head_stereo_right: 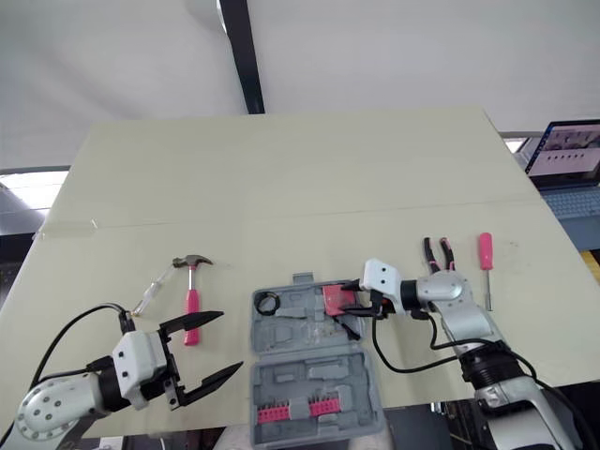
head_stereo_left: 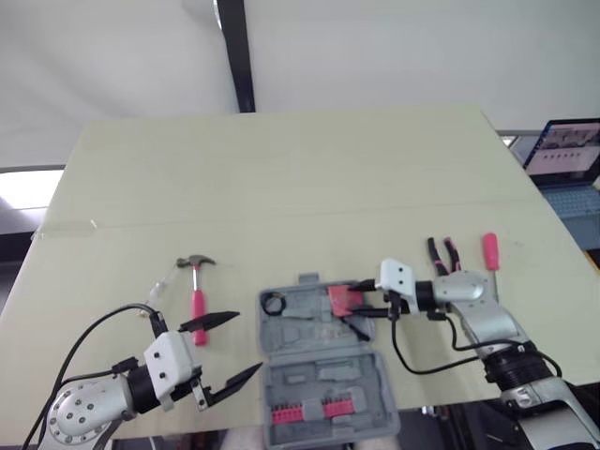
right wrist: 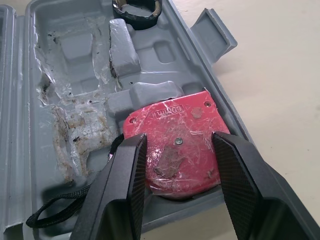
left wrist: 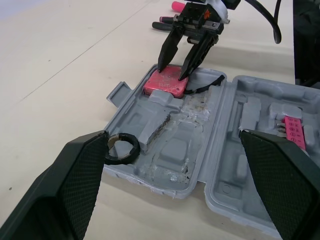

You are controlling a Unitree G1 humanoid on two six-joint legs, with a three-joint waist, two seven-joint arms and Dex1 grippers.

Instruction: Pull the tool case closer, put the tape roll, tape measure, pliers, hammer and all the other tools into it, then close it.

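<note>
My right tool (left wrist: 172, 70) reaches over the far right corner of the open tool case (head_stereo_left: 281, 375), which lies at the near edge of the desk (head_stereo_left: 281, 187), close enough for both arms. Its two fingers are spread only partly. Their tips sit on, or just above, the top face of the tape measure (right wrist: 175, 130) and do not clamp its sides, so I judge it is being set into its recess and not carried. The tape measure is a pink-red square block with rounded corners, wrapped in a shiny film, and its thin black strap (right wrist: 55, 210) trails across the case floor. The case is grey moulded plastic with shaped hollows, scuffed and patched with clear tape. The black ring of the tape roll (head_stereo_left: 274, 303) already lies in the far left corner, and pink bits (head_stereo_left: 305, 410) sit in a row in the near half. My left tool (head_stereo_left: 246, 342) hangs wide open and empty beside the near left of the case, probably ready for the hammer (head_stereo_left: 197, 286), which has a metal head and a pink handle and lies just beyond it. The pliers (head_stereo_left: 442, 253) and a pink screwdriver (head_stereo_left: 489, 251) wait on the desk to the right.
</note>
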